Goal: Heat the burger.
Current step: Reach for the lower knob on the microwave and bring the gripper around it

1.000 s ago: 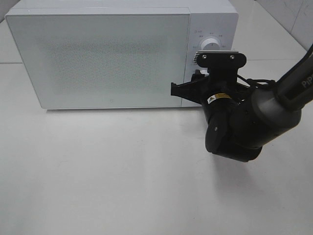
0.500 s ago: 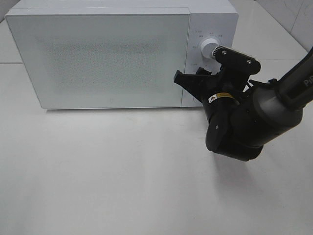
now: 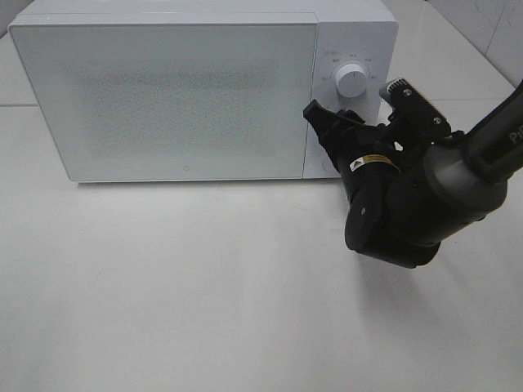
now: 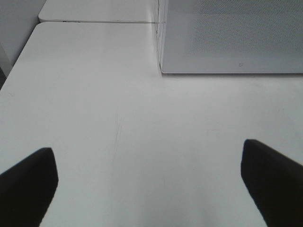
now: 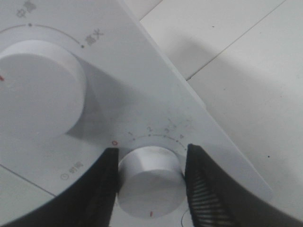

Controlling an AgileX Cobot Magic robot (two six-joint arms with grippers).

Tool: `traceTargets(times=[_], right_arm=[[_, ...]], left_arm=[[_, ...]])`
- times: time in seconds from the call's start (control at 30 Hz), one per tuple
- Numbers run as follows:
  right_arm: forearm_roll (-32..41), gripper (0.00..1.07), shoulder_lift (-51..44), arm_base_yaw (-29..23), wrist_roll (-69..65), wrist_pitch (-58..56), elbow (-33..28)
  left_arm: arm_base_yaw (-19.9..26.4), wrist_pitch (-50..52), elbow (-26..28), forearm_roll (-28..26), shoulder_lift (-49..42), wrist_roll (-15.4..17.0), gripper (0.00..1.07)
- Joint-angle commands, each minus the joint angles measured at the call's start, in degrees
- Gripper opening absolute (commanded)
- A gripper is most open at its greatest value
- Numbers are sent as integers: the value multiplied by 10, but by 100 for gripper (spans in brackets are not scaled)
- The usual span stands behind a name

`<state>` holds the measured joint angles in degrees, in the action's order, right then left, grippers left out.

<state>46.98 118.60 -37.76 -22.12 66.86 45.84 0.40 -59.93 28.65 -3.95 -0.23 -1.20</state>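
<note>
The burger is out of view; the white microwave [image 3: 180, 90] stands with its frosted door shut. My right gripper [image 3: 331, 140] reaches up to the control panel, and its black fingers [image 5: 102, 189] clamp both sides of the lower white dial [image 5: 149, 184]. That dial carries a red mark, with a numbered scale printed around it. The upper dial [image 5: 38, 90] sits free beside it, and it also shows as the upper dial [image 3: 351, 80] above the gripper. My left gripper [image 4: 151, 184] hangs open over bare table in front of the microwave's left corner [image 4: 161, 71].
The white table [image 3: 204, 286] runs wide in front of the microwave. The bulky right arm [image 3: 409, 204] stands before the panel at the right. A table seam [image 4: 94, 21] passes to the left of the microwave.
My right wrist has rolled clockwise with its fingers on the lower dial, so its camera mount swung right and the upper dial came into sight. The left gripper has not moved.
</note>
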Motion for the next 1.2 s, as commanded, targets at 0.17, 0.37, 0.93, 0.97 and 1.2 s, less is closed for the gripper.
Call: traceTargets(times=[0.17,0.37,0.93,0.97,1.2], right_arm=[[-30,4,3,-2,-62,-95,3],[-29,4,3,-2,-140,-108,3],[-33,4,3,-2,-357,-111,3],[-33,4,3,-2,-363,-111,3],[-33,5,2,-2,-428,-97,3]], left_arm=[[0,5,-2,-3,-13,2,105],[0,5,-2,-3,-13,2,105],[0,5,-2,-3,-13,2,105],[0,5,-2,-3,-13,2,105],[0,5,-2,-3,-13,2,105]])
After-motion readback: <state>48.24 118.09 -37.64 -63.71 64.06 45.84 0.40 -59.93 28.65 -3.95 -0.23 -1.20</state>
